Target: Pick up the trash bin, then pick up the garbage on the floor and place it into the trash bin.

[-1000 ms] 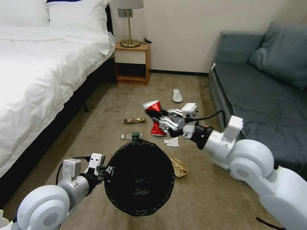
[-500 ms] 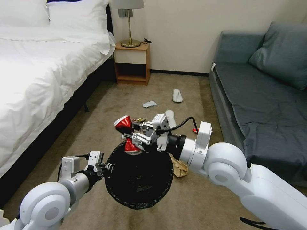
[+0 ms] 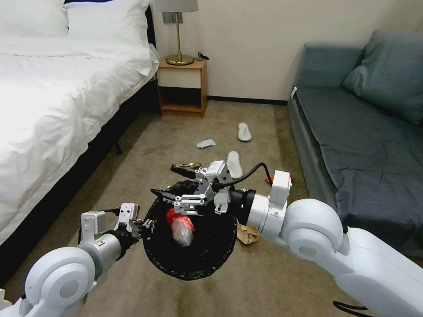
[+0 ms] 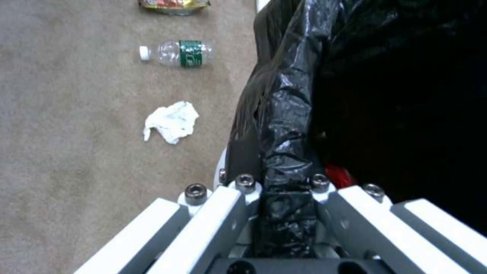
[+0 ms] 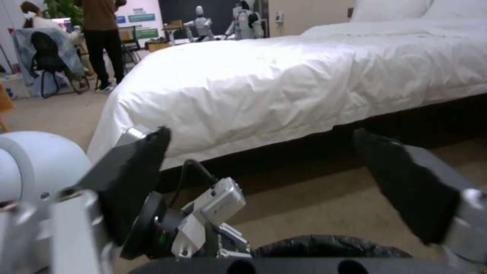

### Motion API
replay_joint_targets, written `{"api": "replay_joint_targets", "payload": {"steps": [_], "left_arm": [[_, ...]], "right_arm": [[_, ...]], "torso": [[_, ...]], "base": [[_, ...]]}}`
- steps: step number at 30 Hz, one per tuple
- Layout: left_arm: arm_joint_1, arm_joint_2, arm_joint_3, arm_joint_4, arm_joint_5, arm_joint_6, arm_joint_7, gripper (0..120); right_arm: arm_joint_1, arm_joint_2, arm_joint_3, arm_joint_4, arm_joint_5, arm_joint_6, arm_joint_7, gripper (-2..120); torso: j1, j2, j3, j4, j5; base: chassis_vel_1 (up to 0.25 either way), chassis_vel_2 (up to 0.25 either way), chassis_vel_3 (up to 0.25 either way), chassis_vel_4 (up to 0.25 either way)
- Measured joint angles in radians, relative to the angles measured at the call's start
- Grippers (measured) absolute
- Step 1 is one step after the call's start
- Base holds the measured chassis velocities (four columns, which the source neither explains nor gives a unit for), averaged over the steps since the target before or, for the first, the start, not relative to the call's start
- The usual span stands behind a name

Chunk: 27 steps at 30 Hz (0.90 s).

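Your right tool (image 3: pixel 172 200) is spread open above the bin (image 3: pixel 190 268)'s far rim; a red wrapper (image 3: pixel 180 226) shows blurred inside the bin mouth. Your left tool (image 3: pixel 143 225) is clamped on the bin's bagged rim, holding the bin off the floor. Beside the bin lie a bottle (image 4: pixel 177 53) and a tissue (image 4: pixel 171 121).

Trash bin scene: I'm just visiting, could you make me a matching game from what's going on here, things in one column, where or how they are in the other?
Things:
1. red wrapper
2. left gripper
3. right gripper
4. clear bottle

States:
A. lying on its side on the carpet
B. open, over the trash bin
C. in the bin's mouth, free of both grippers
D. shut on the bin's bag-covered rim

Pairs: 1-C, 2-D, 3-B, 4-A
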Motion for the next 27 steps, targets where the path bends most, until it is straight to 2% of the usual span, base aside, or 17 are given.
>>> {"api": "replay_joint_targets", "payload": {"steps": [1,3,5,7,12,13,15,19,27], "left_arm": [[0.0,0.0,0.0,0.0,0.0,0.0,0.0,3],[0.001,0.002,-0.019,-0.003,-0.009,0.0,0.001,3],[0.0,0.003,-0.026,-0.002,-0.01,0.0,0.002,3],[-0.001,0.002,-0.042,-0.001,-0.011,0.0,0.006,3],[0.003,-0.003,-0.06,0.0,-0.008,0.0,0.013,3],[0.003,-0.003,-0.06,0.0,-0.008,0.0,0.013,3],[0.007,-0.009,-0.077,0.002,-0.001,0.0,0.019,3],[0.01,-0.025,-0.096,0.004,0.004,0.0,0.025,3],[0.021,-0.035,-0.134,0.005,0.032,0.0,0.063,3]], "right_arm": [[0.0,0.0,0.0,0.0,0.0,0.0,0.0,96],[0.003,-0.002,0.005,0.007,0.001,0.0,0.008,105],[0.006,-0.002,0.007,0.009,0.005,0.0,0.02,107],[0.022,0.012,0.019,0.013,0.023,0.002,0.057,111],[0.069,0.045,0.093,0.008,0.086,0.0,0.106,114],[0.069,0.045,0.093,0.008,0.086,0.0,0.106,114],[0.112,0.059,0.184,-0.014,0.145,-0.021,0.156,114],[0.124,0.055,0.284,-0.076,0.15,-0.066,0.203,112],[0.062,0.021,0.449,-0.232,0.103,-0.128,0.194,101]], "torso": [[0.0,0.0,0.0,0.0,0.0],[0.0,0.0,0.0,0.0,0.0],[0.0,0.0,0.0,0.0,0.0],[0.0,0.0,0.0,-0.0001,0.0],[0.0,0.0,0.0,0.0001,-0.0001],[0.0,0.0,0.0,0.0001,-0.0001],[0.0,0.0,0.0,0.0001,0.0],[0.0,0.0,0.0,0.0001,0.0],[0.0,0.0,0.0,-0.0001,0.0002]], "base": [[0.0,0.0,0.0,0.0],[0.0,0.0,0.0,0.0],[0.0,0.0,0.0,0.0],[0.0,0.0,0.0,0.0],[0.0,0.0,0.0,0.0],[0.0,0.0,0.0,0.0],[0.0,0.0,0.0,0.0],[0.0,0.0,0.0,0.0],[0.0,0.0,0.0,0.0]]}}
